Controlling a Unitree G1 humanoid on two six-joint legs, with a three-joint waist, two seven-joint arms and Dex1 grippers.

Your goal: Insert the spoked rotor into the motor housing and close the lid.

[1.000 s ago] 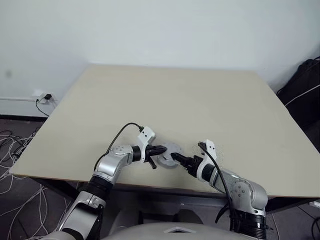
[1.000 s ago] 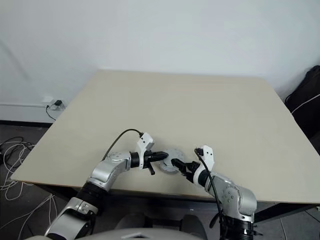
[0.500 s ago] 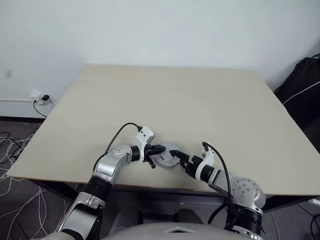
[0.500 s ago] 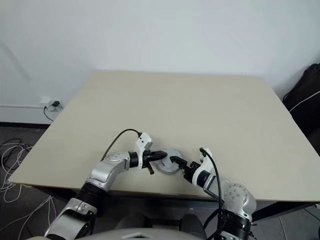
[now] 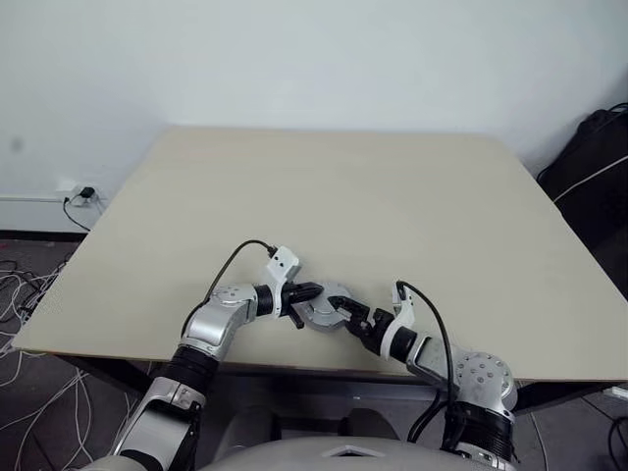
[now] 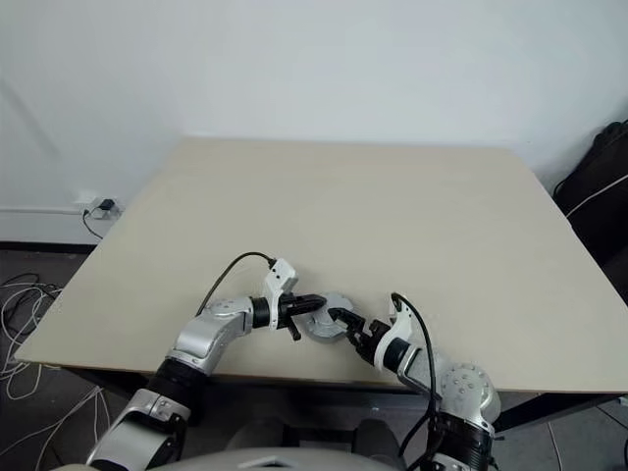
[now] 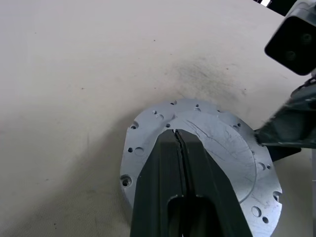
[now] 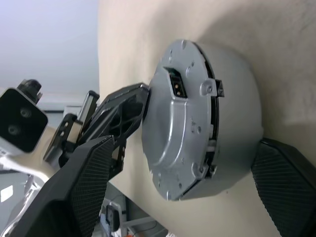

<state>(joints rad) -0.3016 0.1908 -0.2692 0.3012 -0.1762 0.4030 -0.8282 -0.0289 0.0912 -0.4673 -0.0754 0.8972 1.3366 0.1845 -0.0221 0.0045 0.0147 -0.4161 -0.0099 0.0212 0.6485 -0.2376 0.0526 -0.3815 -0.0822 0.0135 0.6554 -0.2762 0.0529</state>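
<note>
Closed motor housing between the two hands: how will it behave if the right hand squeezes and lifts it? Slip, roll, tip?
The motor housing looks like machined metal, so probably rigid and heavy for its size. Its smooth curved wall may slip between the right hand's fingers, which straddle it. Flat and squat on the table, it seems unlikely to tip; set on edge, it could roll.

Beige table (image 5: 392, 196) (matte top) bears the grey motor housing (image 5: 327, 306).
</note>
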